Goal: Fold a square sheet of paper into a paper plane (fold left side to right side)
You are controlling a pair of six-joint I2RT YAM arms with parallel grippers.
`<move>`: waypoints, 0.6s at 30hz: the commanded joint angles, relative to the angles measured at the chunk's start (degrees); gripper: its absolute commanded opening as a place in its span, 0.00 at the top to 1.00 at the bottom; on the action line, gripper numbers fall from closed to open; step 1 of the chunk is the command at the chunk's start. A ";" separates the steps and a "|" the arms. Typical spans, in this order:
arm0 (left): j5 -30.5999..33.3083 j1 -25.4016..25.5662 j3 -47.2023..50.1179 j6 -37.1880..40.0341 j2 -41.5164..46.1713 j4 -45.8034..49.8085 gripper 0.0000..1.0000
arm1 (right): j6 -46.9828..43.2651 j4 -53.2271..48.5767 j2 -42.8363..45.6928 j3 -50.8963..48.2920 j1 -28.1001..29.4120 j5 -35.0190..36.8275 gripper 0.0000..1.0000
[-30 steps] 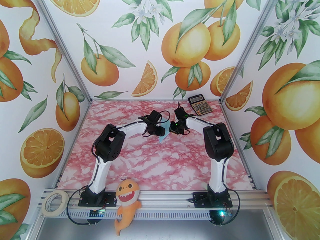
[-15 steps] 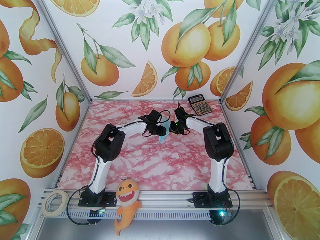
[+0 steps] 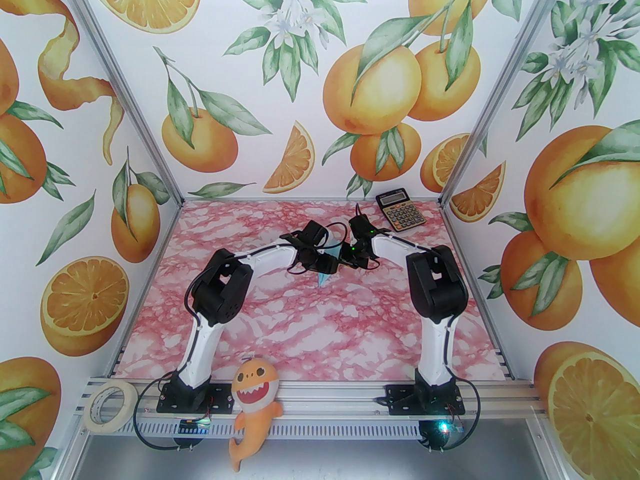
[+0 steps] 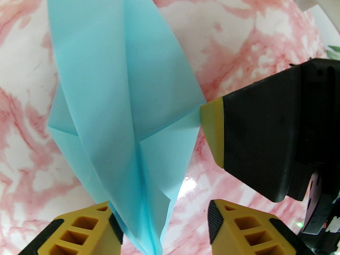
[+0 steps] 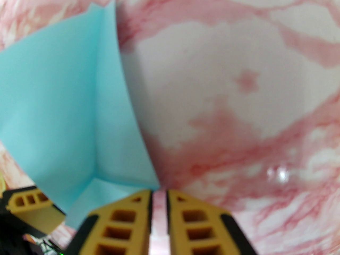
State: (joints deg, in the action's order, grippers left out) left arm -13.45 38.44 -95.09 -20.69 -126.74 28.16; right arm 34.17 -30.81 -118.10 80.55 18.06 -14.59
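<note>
The square sheet of paper (image 3: 323, 280) is pale blue and folded into a narrow, creased shape on the pink marble table (image 3: 300, 328). In the left wrist view the paper (image 4: 119, 102) runs lengthwise, and its narrow end passes between the spread fingers of my open left gripper (image 4: 162, 222), close to the left finger. My right gripper (image 5: 159, 208) is shut, with only a thin slit between its fingers. Its tips sit at the right corner of the paper (image 5: 53, 102). That fingertip (image 4: 212, 134) touches the corner in the left wrist view. Both grippers (image 3: 326, 267) (image 3: 345, 258) meet mid-table.
A black-and-gold calculator (image 3: 401, 210) lies at the back right corner. A tape roll (image 3: 109, 407) and an orange plush shark (image 3: 252, 398) rest on the front rail. Walls enclose the table on three sides.
My left gripper has shifted right, toward the right gripper, and now covers more of the paper. Only the paper's near tip pokes out below it. The right arm has stayed put.
</note>
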 commanded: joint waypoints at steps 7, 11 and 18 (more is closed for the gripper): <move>5.44 1.20 -6.01 1.70 -3.92 5.03 0.68 | 0.58 2.15 4.12 -2.39 -0.81 -0.87 0.81; 7.28 1.77 -8.09 1.64 -5.14 6.23 0.79 | 2.19 5.04 9.66 -6.29 -2.75 -0.23 0.79; 11.57 2.26 -11.06 0.85 -5.61 8.62 0.96 | 2.83 7.32 19.42 -12.55 -6.27 2.67 0.77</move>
State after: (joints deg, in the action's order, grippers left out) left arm -5.04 40.42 -103.61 -19.55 -132.38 34.79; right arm 36.14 -26.33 -102.85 69.89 13.15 -14.31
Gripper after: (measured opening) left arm 0.062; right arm 0.230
